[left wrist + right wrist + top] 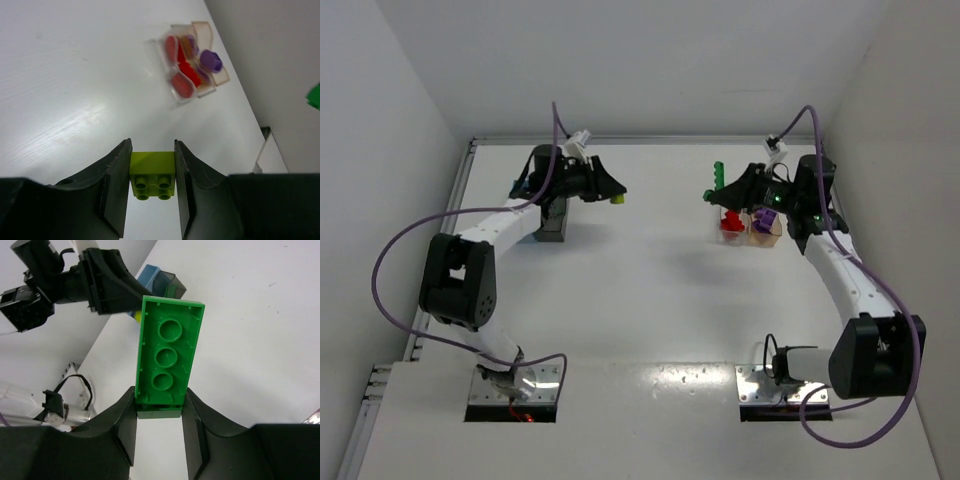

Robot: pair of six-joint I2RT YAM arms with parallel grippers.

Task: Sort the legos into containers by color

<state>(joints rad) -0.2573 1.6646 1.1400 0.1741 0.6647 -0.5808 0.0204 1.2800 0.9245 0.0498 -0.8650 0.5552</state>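
I read the left gripper [152,161] pinching a lime brick [152,176], held well left of the clear bin [732,243] | right gripper [160,400] clamped on a long green brick [169,350], just behind the clear bin | red legos [182,82] lie in the clear bin, purple legos [210,60] in the tan bin [768,240] touching its right side.

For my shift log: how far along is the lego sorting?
Done: red legos sit in the clear bin, purple legos in the tan bin. The left end effector holds a lime brick, the right end effector a green brick; neither is binned yet.
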